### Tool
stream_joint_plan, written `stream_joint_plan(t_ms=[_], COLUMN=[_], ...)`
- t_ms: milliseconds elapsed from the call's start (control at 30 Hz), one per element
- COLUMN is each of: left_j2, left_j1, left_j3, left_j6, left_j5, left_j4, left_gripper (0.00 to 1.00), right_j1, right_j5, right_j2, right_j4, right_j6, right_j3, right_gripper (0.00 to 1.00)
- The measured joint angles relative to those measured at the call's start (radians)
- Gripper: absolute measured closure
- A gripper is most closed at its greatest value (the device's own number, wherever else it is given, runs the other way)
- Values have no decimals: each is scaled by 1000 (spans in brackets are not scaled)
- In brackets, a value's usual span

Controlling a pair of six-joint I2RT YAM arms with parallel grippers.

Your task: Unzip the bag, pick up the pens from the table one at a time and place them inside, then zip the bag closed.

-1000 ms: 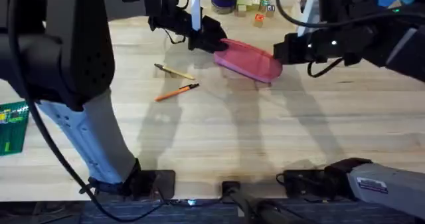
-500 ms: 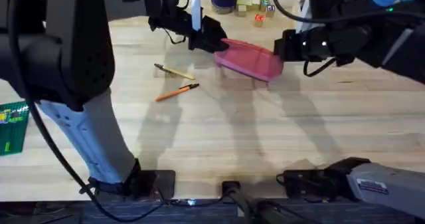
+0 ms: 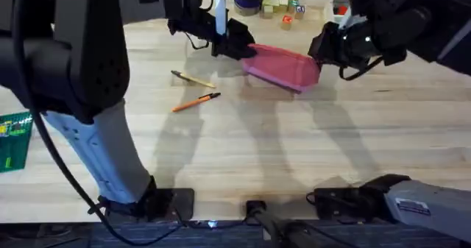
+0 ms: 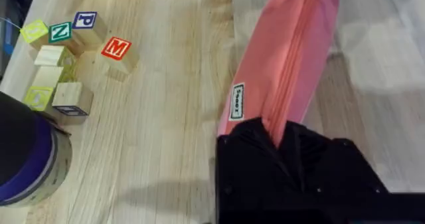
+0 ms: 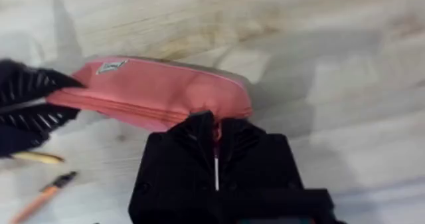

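Pink fabric, your bag [image 3: 282, 66] sits at the far middle of the bench [image 3: 294, 145], zipper closed. Your left gripper [image 4: 282, 141] has its fingers pinched on one end; your right gripper [image 5: 214, 127] has its fingers clamped on the other. Both pens [image 3: 196, 90] lie nearby, well apart from the bag.

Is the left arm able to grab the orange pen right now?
Probably not yet. The left tool is shut on one end of the pink pouch, so it is busy. The orange pen lies in the open on the table nearby, with nothing covering it, once the tool lets go.
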Motion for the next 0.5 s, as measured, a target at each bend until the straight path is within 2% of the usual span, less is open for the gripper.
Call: stream_joint_plan(t_ms=[233, 500], left_j2=[0, 0], left_j1=[2, 6], left_j3=[0, 0], left_j6=[0, 0], left_j5=[-2, -7], left_j4=[0, 0], left_gripper=[958, 958], right_j1=[0, -3], right_j5=[-11, -2], right_j2=[7, 103], right_j4=[-7, 14], right_j6=[267, 405], right_j3=[1, 9], right_gripper=[970, 970])
